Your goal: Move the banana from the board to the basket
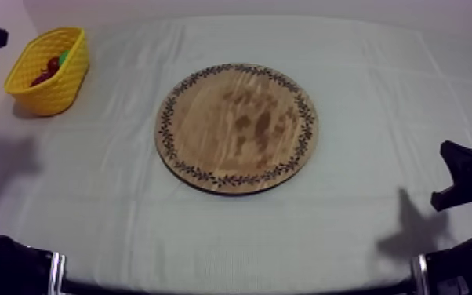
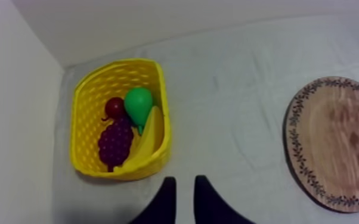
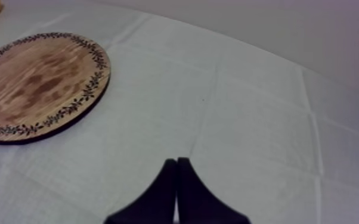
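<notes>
Nearly closed and empty, my left pincer hangs over the worktop just short of the yellow basket, its two fingers slightly apart with nothing but cloth between them. The right pincer sits low at its own side, well apart from the wooden board, its fingers pressed together into a narrow wedge and holding nothing.

The banana lies inside the yellow basket, leaning against the wall nearest the board. It shares the basket with a pear, a bunch of grapes and a small red fruit. The pear touches it at its upper end and the grapes lie just beside it. The wooden board at the middle of the worktop is bare, carrying no fruit at all.

Judging from this, the task is as good as finished: the banana is off the board, in the basket and released. What seems left, at most, is bringing the left arm away from the basket to rest, with no further grasp needed.
</notes>
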{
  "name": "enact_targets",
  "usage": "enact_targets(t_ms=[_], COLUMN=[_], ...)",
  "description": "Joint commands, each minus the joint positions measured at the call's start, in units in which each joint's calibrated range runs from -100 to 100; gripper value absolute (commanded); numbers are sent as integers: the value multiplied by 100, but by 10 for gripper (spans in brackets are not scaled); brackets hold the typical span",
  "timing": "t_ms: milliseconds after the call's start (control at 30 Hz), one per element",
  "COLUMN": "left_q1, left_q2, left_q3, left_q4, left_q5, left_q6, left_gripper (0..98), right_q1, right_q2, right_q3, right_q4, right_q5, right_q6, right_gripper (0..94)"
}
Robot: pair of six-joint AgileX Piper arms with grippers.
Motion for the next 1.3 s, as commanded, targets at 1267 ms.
enact_targets(t_ms=[1267], left_q1=[-18], left_q2=[-5883], left_q3=[6175], left_q4=[239], left_q5=[-2801], left_q6=[395], left_gripper=[0], right_q1=[1], right_q2=[3], right_q3=[-3], right_q4=[0], right_q5=[2], right_q6=[-9], right_gripper=[2])
